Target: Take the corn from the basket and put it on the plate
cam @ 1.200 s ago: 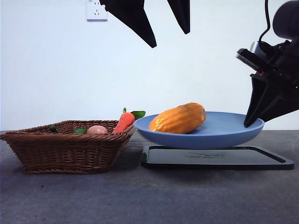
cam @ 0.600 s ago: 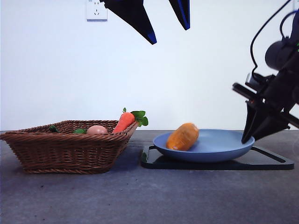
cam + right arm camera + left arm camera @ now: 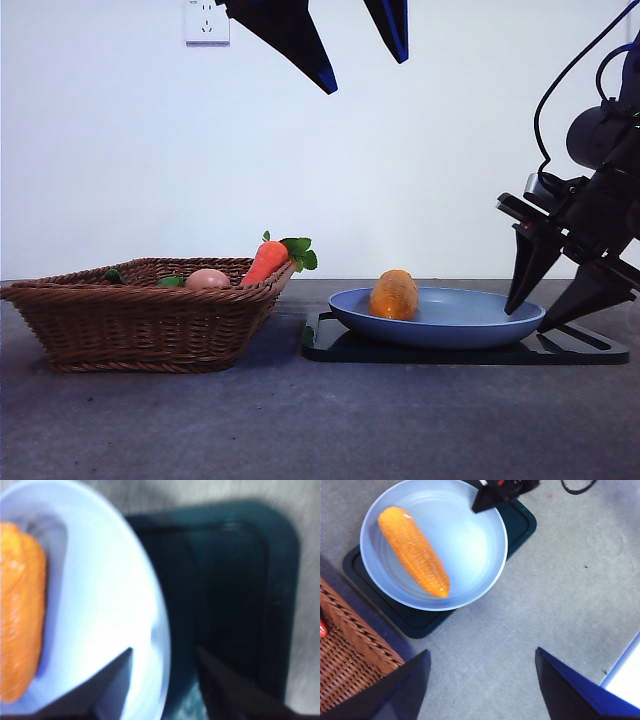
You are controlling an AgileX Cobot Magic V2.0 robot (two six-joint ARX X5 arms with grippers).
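Note:
The yellow-orange corn (image 3: pixel 394 295) (image 3: pixel 414 551) (image 3: pixel 20 610) lies on the blue plate (image 3: pixel 450 325) (image 3: pixel 470 545) (image 3: pixel 100 595), which rests flat on a black tray. Left of it stands the brown wicker basket (image 3: pixel 140 320) (image 3: pixel 345 655). My right gripper (image 3: pixel 528 320) (image 3: pixel 164 648) is open at the plate's right rim, one jaw over the plate and one outside it; it also shows in the left wrist view (image 3: pixel 490 497). High above the table my left gripper (image 3: pixel 365 78) (image 3: pixel 482 651) hangs open and holds nothing.
In the basket lie a red-orange carrot (image 3: pixel 268 262) with green leaves and a pinkish egg (image 3: pixel 208 279). The black tray (image 3: pixel 580 350) (image 3: pixel 520 525) (image 3: pixel 235 580) juts out past the plate on the right. Grey tabletop runs along the front.
The plate, raised and tilted a second ago, has come down flat on the tray. The corn turned on the plate's left side. The right gripper's jaws have spread at the rim.

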